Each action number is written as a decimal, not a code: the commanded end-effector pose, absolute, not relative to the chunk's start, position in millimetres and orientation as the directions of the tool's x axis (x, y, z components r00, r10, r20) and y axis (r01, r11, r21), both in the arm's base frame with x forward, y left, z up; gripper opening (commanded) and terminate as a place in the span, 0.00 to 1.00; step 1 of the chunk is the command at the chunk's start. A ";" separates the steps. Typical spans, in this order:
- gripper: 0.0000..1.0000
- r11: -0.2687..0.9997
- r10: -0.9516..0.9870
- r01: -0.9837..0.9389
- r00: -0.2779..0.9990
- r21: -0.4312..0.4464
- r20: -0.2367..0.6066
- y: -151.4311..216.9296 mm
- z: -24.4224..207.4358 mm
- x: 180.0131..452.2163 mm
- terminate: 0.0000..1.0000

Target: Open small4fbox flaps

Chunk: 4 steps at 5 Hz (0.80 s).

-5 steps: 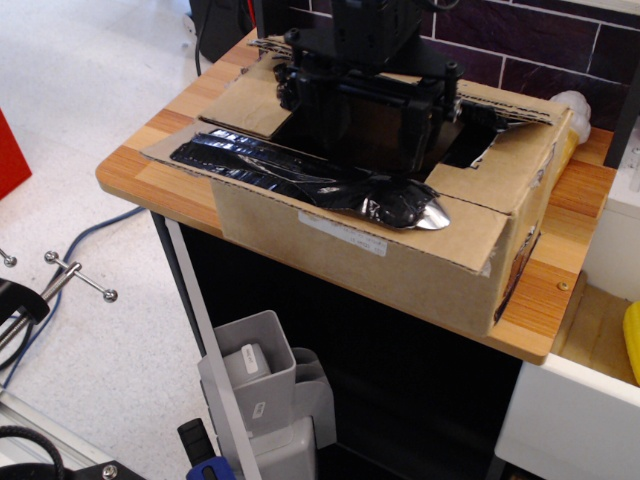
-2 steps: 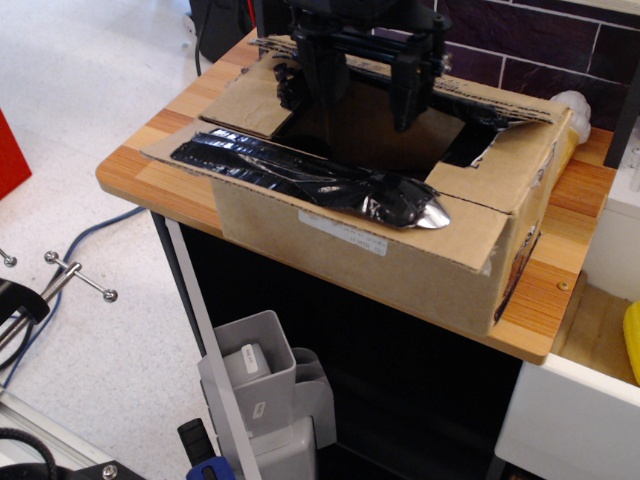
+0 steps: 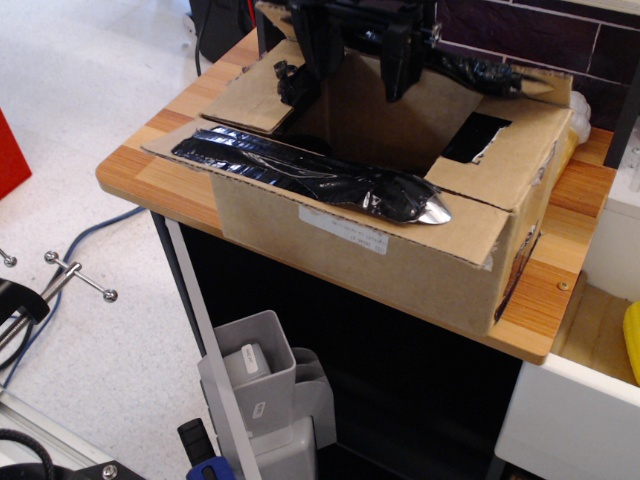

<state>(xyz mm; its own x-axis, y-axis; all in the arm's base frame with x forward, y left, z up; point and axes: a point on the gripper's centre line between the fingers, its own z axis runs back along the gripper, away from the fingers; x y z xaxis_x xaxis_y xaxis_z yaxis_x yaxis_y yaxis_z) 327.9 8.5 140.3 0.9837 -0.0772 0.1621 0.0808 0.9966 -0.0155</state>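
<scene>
The wooden table (image 3: 150,160) is carrying the small4fbox (image 3: 400,260), which is taking up nearly its whole top. The box is sitting with its flaps (image 3: 300,175) partly folded out, the near long one lying flat with crinkled black tape along it, and the inside is showing brown cardboard. The black gripper (image 3: 358,72) is hanging over the back of the opening, fingers (image 3: 398,70) spread apart and pinching nothing. A grey bin (image 3: 255,370) is sitting on the floor underneath.

The small4fbox (image 3: 400,255) mouth gapes open at upper centre; the gripper (image 3: 360,70) hangs over it, fingers apart; the taped near flap (image 3: 300,175) lies outward; the far flap (image 3: 440,80) stands raised behind.
</scene>
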 end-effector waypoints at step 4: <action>1.00 0.989 -0.145 0.130 0.950 0.072 0.278 10.1 177.2 367.5 0.00</action>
<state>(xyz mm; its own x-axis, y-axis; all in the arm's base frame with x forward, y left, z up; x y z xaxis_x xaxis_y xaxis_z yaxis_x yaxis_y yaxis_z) 365.3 11.0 160.1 0.9633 -0.1325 0.2335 0.1213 0.9907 0.0619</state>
